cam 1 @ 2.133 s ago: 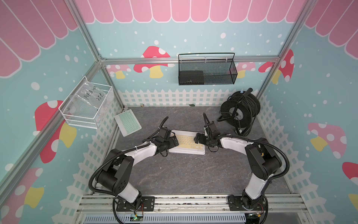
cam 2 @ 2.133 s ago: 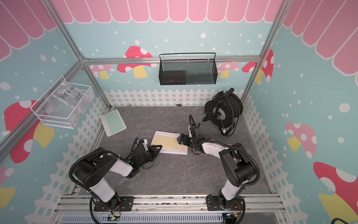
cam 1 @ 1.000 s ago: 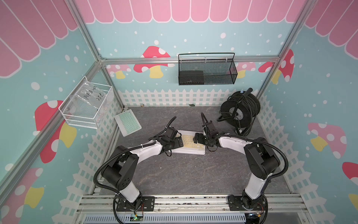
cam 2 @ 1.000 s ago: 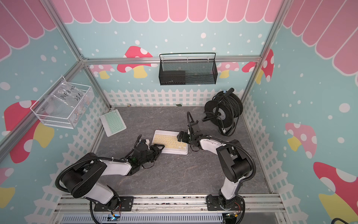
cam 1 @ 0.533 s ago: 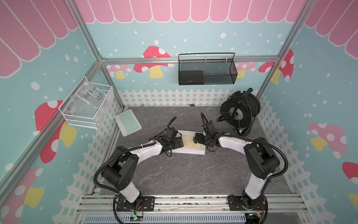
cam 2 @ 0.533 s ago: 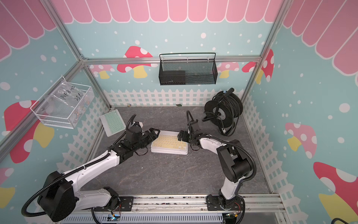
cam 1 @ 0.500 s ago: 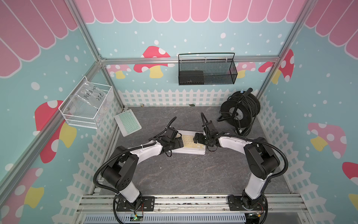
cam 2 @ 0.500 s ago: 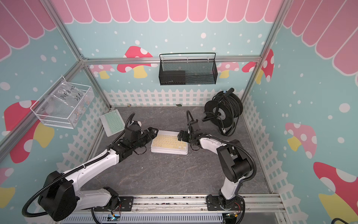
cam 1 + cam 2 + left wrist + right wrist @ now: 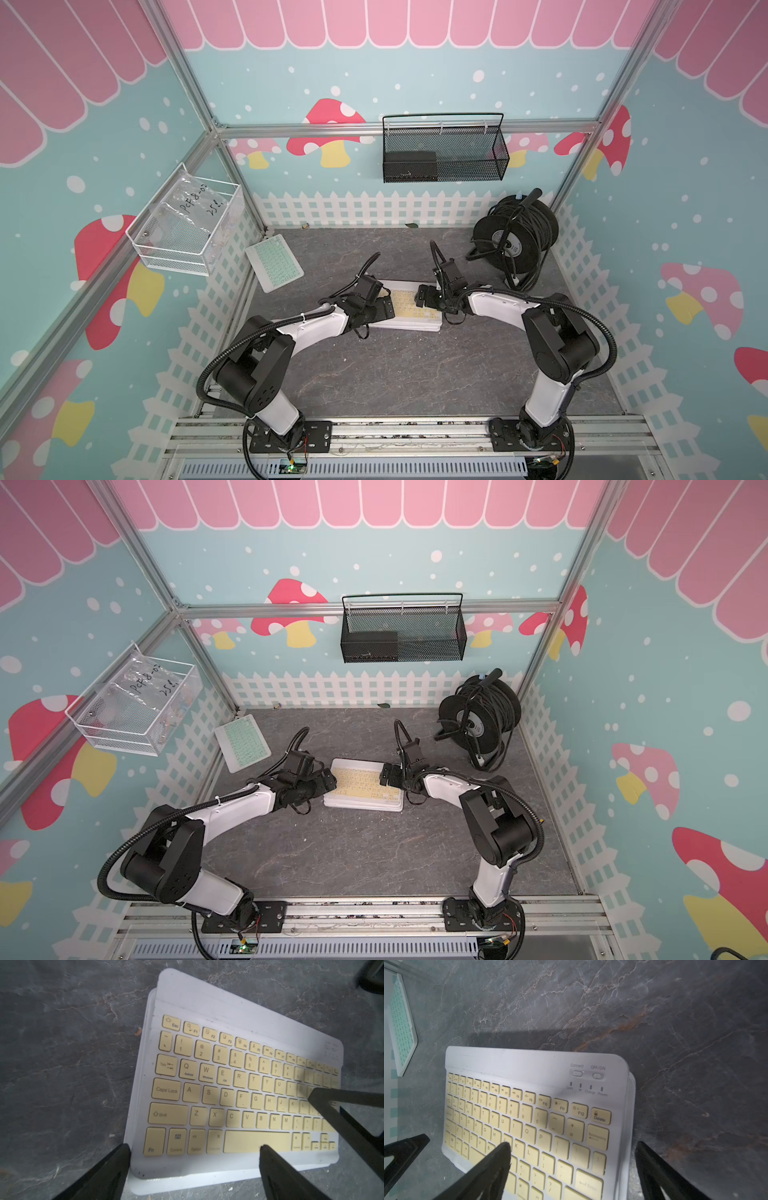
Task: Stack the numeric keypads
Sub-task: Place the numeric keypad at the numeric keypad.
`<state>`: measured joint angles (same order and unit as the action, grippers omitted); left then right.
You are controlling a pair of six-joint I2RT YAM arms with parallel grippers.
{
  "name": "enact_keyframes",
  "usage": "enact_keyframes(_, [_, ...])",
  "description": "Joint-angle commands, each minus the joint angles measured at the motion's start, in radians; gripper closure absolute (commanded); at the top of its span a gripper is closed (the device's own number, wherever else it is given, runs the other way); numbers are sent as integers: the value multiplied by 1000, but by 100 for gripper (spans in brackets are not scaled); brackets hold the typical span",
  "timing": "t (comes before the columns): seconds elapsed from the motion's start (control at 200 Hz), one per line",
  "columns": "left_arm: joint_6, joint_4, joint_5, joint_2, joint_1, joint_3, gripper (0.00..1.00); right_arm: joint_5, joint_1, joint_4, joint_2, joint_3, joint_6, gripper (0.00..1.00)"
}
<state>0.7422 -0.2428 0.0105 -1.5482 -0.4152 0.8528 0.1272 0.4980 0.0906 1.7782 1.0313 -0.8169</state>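
Observation:
A keypad with yellow keys (image 9: 405, 305) (image 9: 361, 785) tops a stack of white-framed numeric keypads in the middle of the floor. Lower frames (image 9: 145, 1053) peek out at its edges. My left gripper (image 9: 382, 305) (image 9: 194, 1147) hangs open over the stack's left end, one finger outside the corner and the other above the space bar. Over the right end, my right gripper (image 9: 422, 297) (image 9: 572, 1145) is open too, holding nothing. A mint green keypad (image 9: 274, 262) (image 9: 401, 1026) leans against the fence at the back left.
A black cable reel (image 9: 515, 245) stands at the back right. A black wire basket (image 9: 442, 153) hangs on the back wall and a white wire basket (image 9: 187, 226) on the left wall. A white picket fence (image 9: 365, 210) rings the floor.
The left gripper's jaws have spread wide at the left end of the stack. The right gripper has stayed open at the right end.

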Motion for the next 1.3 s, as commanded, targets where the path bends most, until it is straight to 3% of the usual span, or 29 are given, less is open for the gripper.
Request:
enact_keyframes(0.0, [-20,33,-24,-26,-14,16,1,-20,13,32,20,29,-20,5])
enact_keyframes(0.4, [-9,69,-18,-84,-87,46,1,-32,21,49,11,36,-15,5])
enact_keyframes(0.791, [-62,-5,44,-112,-132,107,1,-40,44,63,26,61,-10,5])
enact_keyframes(1.296, [-33,28,24,-71,-161,60,2,-47,53,81,44,82,1,5])
